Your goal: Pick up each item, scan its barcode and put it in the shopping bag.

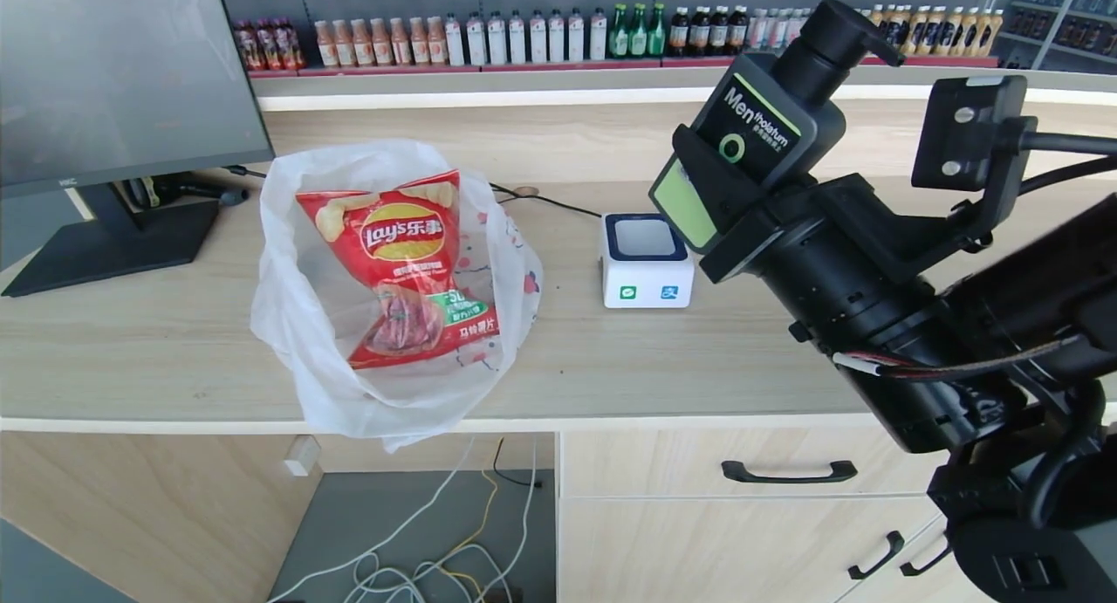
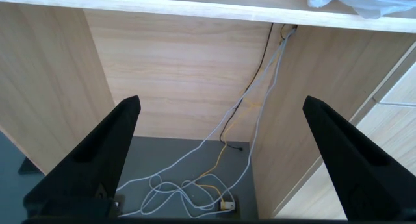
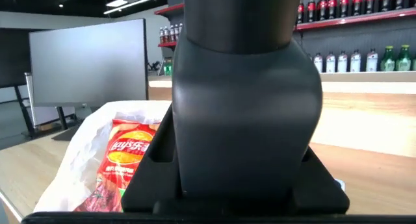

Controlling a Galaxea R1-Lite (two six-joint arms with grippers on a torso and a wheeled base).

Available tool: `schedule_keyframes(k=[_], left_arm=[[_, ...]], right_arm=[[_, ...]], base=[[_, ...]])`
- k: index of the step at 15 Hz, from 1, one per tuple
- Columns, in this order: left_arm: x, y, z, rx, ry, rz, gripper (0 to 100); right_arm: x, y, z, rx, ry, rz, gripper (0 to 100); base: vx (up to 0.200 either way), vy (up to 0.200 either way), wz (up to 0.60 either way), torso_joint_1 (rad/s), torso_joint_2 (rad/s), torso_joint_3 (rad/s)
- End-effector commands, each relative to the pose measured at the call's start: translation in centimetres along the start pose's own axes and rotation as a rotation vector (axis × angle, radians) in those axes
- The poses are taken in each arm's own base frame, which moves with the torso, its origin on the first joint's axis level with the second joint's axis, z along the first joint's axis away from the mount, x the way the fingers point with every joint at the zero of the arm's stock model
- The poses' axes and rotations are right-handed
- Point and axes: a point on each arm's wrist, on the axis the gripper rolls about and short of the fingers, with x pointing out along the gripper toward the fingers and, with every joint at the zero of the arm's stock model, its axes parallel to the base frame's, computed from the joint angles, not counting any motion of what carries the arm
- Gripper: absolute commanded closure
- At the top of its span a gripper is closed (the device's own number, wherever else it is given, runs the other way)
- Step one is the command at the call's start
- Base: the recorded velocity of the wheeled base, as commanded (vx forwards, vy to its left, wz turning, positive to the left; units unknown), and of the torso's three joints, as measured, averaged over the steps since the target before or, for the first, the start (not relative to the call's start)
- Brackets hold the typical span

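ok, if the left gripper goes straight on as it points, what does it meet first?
Probably the hanging cables, then the wooden back panel under the counter; depth is unclear.

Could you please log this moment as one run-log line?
right gripper shut on bottle | chips in bag | left gripper open, below countertop

You're looking at a right arm (image 1: 838, 298) that is showing as a thick matte black cylinder, with small black studs (image 1: 796, 331) dotting its collar. A thin red-and-white wire bundle (image 1: 942, 372) is running along its side, passing under a white tag (image 1: 853, 364). A black bracket (image 1: 969, 136) is carrying two silver screws (image 1: 963, 114), and a thick black cable (image 1: 1069, 142) is trailing off it. Your left hand (image 2: 221, 102) is showing two plain black fingers (image 2: 97, 159), wedge-shaped and tapering toward the tips.
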Motion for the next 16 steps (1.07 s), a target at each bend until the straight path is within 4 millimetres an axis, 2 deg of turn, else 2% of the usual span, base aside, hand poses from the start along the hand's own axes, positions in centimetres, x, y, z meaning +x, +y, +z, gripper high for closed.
schedule_keyframes(k=[1,12,16], left_arm=[[0.0,0.0,0.0,0.000,0.000,0.000,0],[0.0,0.0,0.0,0.004,0.000,-0.001,0],[0.0,0.0,0.0,0.004,0.000,0.000,0]], right_arm=[[0.0,0.1,0.0,0.000,0.002,0.002,100],[-1.4,0.0,0.1,0.023,0.039,0.006,100],[-1.1,2.5,0.6,0.171,0.041,-0.034,100]], base=[[0.000,0.200,0.00,0.002,0.00,-0.002],[0.000,0.200,0.00,0.003,0.00,0.003],[0.000,0.000,0.00,0.000,0.00,0.000]])
